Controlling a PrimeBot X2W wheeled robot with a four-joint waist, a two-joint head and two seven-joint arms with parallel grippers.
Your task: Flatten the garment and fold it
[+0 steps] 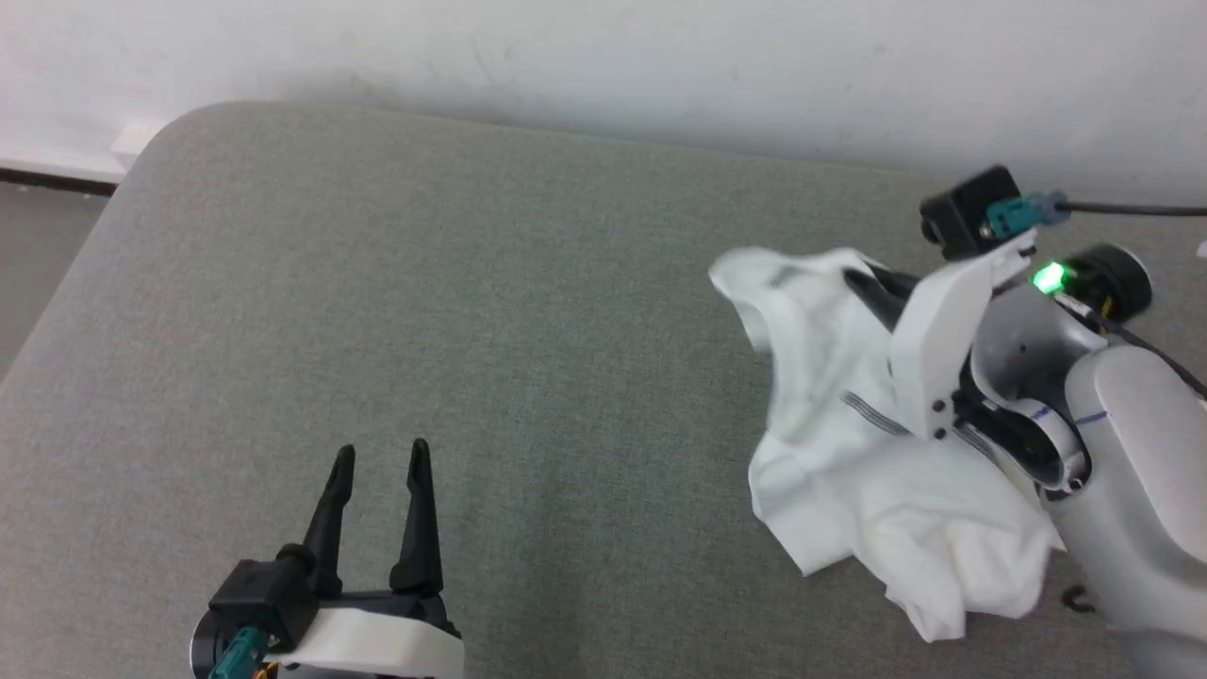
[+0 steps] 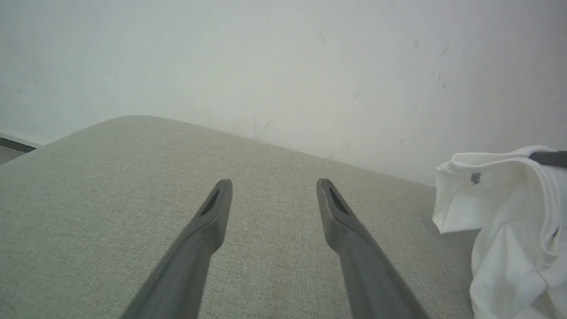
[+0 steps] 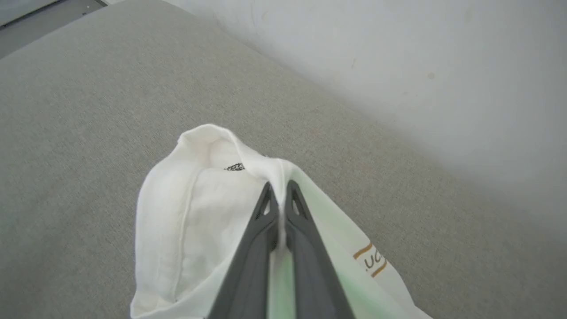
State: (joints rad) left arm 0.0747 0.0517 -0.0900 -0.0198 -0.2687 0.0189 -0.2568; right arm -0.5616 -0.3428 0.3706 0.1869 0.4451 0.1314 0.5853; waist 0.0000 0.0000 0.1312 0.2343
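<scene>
A thin fold of the garment is being pinched between the closed right jaws, the left jaws being held wide and empty; slippage is being risked by cloth bunched beneath.

A thin white long-sleeved shirt is seen crumpled, not flattened, at the R side of the grey fabric surface. Dark grey zigzag stitching is shown along its seams. One bunched fold by the neck opening, w/ a small printed label inside, is pinched up off the surface by the right gripper; the rest is draped down in loose folds. A brown-bordered patch is partly visible, lettering cut off.
</scene>
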